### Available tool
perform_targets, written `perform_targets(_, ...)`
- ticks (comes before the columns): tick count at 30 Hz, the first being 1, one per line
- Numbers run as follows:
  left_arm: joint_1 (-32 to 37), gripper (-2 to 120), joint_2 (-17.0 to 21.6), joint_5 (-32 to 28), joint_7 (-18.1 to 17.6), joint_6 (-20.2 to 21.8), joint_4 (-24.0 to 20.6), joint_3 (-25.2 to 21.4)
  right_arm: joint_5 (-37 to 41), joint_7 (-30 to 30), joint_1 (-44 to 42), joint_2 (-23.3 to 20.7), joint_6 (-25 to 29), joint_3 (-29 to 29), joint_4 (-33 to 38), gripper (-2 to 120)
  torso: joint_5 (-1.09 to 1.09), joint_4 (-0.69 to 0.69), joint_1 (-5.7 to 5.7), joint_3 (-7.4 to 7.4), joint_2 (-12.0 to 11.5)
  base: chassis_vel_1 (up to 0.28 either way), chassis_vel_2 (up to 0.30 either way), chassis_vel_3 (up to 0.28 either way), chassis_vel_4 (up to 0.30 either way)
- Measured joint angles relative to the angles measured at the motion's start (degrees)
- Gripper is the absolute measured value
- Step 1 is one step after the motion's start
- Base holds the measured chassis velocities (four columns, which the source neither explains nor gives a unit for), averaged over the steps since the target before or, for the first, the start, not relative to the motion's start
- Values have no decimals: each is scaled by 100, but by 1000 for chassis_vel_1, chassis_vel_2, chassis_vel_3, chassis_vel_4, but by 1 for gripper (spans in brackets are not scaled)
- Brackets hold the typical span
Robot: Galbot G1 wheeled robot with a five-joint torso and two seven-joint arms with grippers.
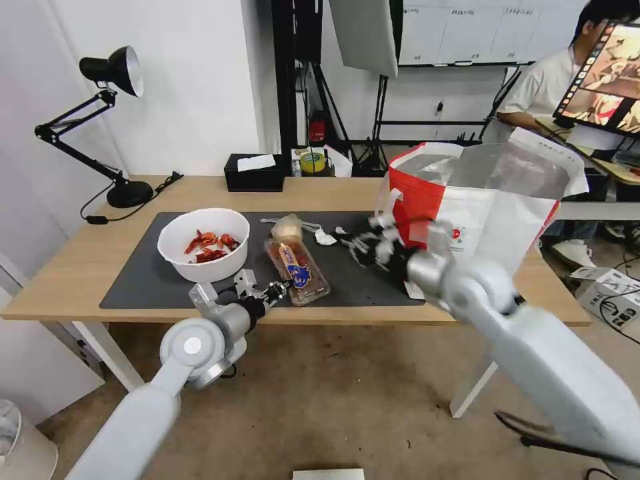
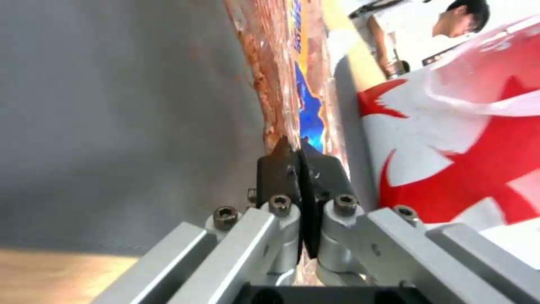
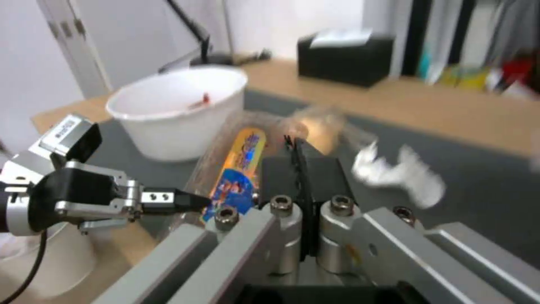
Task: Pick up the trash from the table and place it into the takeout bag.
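So the table [image 1: 80,267] has the dark mat on it, and the takeout bag [image 1: 493,200] stands open at the far right end. The white bowl [image 1: 203,243] of crayfish shells sits on the mat's left, with the clear tray [image 1: 297,267] right beside it. The knotted bag [image 1: 287,228] and tissue [image 1: 325,237] lie just behind the tray. The left gripper [image 1: 277,290] is at the tray's near end, fingers pinched together. The right gripper [image 1: 373,243] hangs by the bag, closed on nothing.
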Motion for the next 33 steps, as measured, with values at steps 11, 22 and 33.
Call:
perform_targets(11, -38, 0, 36, -75, -8, -41, -184, -90, -690, 44, -2066, 95, 1378, 1074, 677, 21, 0, 2, 0, 0, 1, 0, 0, 0, 0)
perform_targets(22, -326, 0, 304, -357, -7, -61, -290, -175, -1374, -24, -3343, 685, 2452, 1647, 805, 65, -1, 3, 0, 1, 1, 0, 0, 0, 0)
perform_targets(33, -1517, 0, 666, -814, -73, -113, -204, 132, -1668, -28, -3883, 1089, 2670, 1714, 785, 99, -1, 3, 1, 1, 0, 0, 0, 0, 0)
